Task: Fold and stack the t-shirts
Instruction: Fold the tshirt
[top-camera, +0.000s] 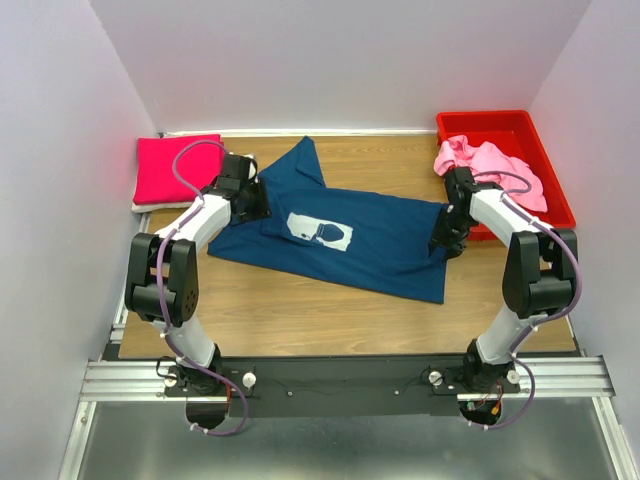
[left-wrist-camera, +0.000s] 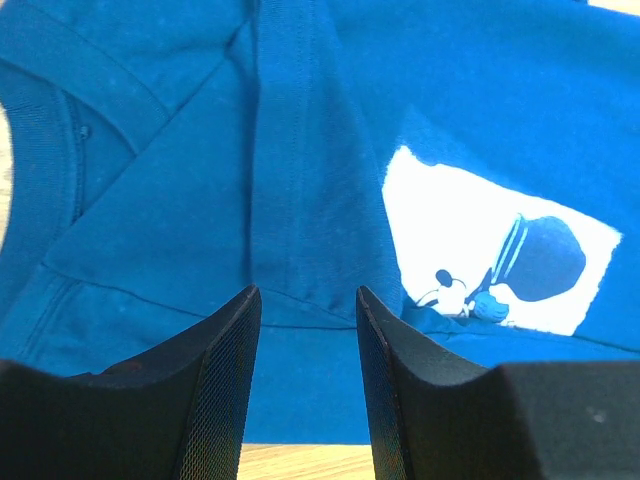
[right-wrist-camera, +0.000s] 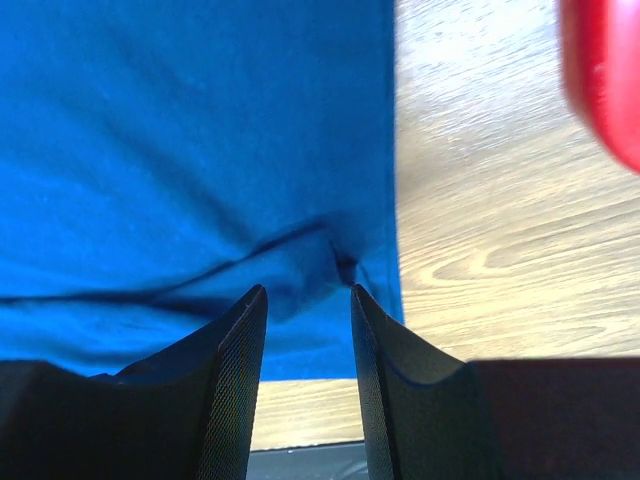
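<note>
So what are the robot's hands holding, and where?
Only one seems to pinch the navy t-shirt: the left gripper is open above it near the collar, the right gripper holds a bunched bit at its edge.

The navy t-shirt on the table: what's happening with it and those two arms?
The navy t-shirt lies partly folded, print up, on the table. The left gripper is near its collar and the right gripper at a hem corner. Cloth puckers between the right gripper's fingers, so only that one seems to be pinching it. One side is already folded in. A magenta t-shirt sits folded at the far left, and a pink t-shirt lies crumpled in the red bin.
</note>
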